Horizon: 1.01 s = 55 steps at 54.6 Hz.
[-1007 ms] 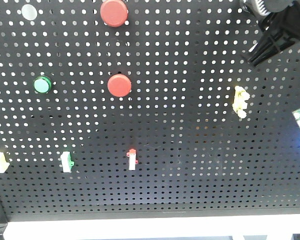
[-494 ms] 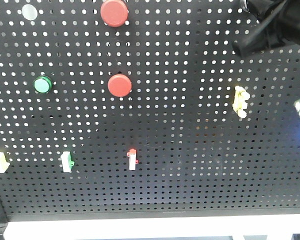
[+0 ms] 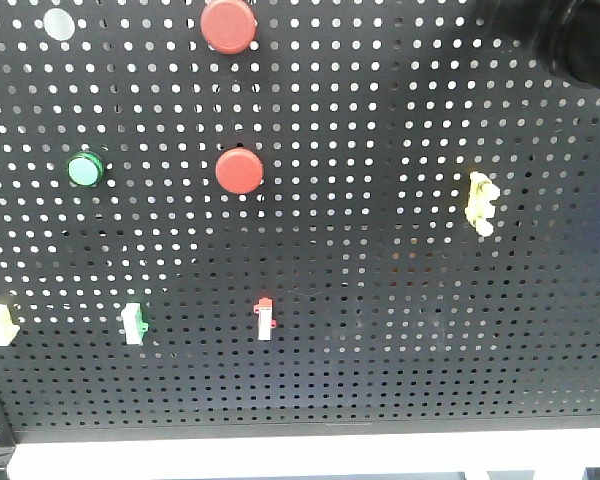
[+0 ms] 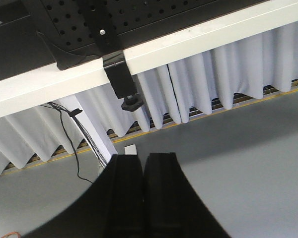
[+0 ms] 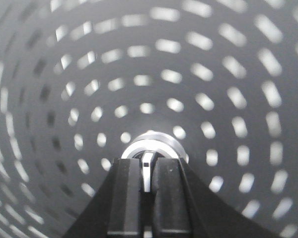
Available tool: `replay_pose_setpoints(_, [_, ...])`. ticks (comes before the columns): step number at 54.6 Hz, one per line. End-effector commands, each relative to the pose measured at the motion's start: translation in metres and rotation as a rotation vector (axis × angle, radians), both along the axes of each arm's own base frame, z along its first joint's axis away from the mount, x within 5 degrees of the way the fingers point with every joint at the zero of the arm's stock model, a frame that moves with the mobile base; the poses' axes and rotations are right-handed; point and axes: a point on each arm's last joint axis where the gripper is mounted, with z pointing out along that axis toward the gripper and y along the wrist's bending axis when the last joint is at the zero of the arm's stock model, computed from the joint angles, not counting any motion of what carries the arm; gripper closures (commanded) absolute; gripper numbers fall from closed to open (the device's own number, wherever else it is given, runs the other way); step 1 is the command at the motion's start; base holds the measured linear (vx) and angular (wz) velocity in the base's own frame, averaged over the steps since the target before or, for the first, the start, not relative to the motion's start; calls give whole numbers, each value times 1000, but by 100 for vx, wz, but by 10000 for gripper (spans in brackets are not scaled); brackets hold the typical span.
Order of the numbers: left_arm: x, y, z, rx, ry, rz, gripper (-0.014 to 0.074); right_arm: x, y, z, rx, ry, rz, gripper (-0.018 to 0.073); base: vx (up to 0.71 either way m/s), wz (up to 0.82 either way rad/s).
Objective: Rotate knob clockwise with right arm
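Observation:
In the right wrist view the knob, a shiny silver ring with a dark centre, sits on the black pegboard. My right gripper is shut on the knob's thin silver centre tab. The pegboard holes are smeared in arcs around the knob. In the front view the black right arm fills the top right corner and hides the knob. My left gripper is shut and empty, hanging below the table edge over the grey floor.
On the pegboard are two red buttons, a green button, a pale disc, a yellow switch and small switches. The white table edge runs along the bottom.
In the front view the right arm has turned and pulled up into the top right corner. Its finger-like parts and the green board at the right edge no longer show.

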Motion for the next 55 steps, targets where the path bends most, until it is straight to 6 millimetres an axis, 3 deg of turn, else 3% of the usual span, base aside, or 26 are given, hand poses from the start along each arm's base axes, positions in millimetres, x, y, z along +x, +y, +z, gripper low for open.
replay_pose_setpoints(1, [2,0,1,-8,-71,3,603,-13,-8,17,183,-11,26,568,0,0])
replay_pose_setpoints(23, [2,0,1,-8,-71,3,603,-13,-5,17,781,145,198,568,0,0])
replay_pose_setpoints(41, [2,0,1,-8,-71,3,603,-14,-5,17,785,144,200,544,0,0])
replay_pose_setpoints(55, [2,0,1,-8,-71,3,603,-26,-9,28,696,68,206,389,0,0])
